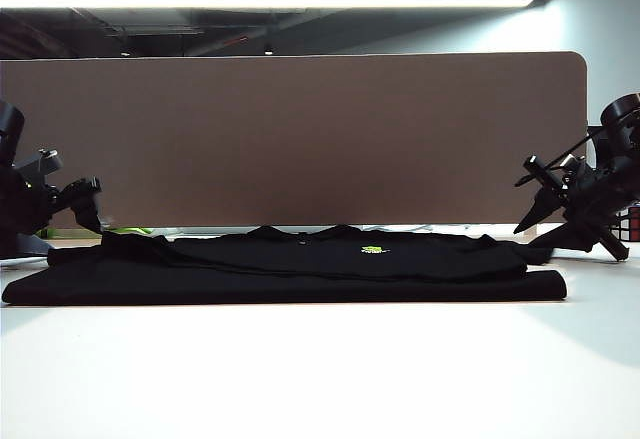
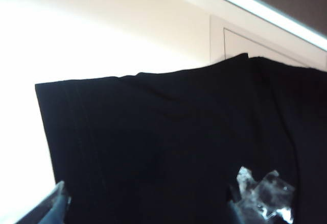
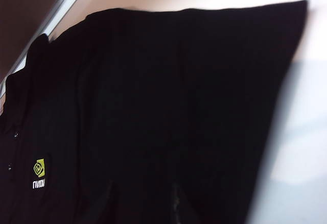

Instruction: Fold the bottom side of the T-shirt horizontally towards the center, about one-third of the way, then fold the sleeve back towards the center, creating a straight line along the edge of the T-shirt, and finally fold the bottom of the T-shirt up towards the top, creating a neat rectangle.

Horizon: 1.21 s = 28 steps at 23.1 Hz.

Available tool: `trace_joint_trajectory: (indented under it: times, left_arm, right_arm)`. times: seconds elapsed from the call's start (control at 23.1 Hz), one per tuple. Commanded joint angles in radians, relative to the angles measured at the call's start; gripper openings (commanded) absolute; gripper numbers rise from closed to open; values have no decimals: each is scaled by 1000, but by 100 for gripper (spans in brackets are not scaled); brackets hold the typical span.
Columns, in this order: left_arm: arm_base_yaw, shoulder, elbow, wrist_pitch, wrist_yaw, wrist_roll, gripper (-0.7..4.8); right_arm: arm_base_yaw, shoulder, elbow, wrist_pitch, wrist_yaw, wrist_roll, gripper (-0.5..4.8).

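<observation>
A tan divider panel (image 1: 300,139) stands behind a white desk (image 1: 320,369), under a long ceiling lamp. The T-shirt (image 1: 290,264) lies flat across the desk, black, with its yellow-green logo (image 1: 374,250) on top, right of the middle; it seems already doubled along its length.

The left claw (image 1: 85,199) hangs above the left end of the cloth, with its jaws standing wide and holding nothing. The right claw (image 1: 548,202) hangs above the right end. It is partly open.

For a good fold, I think both claws should come down on the same long edge, pinch only the layers to be moved, lift together and lay the cloth over without dragging, so the edge stays straight.
</observation>
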Motion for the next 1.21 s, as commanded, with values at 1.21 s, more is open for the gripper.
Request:
trace_joint_trajectory:
  times: [1.21]
  left_arm:
    - [-42, 64, 140, -198, 35, 85, 288]
  right_arm:
    - [21, 8, -6, 7, 56, 11, 102]
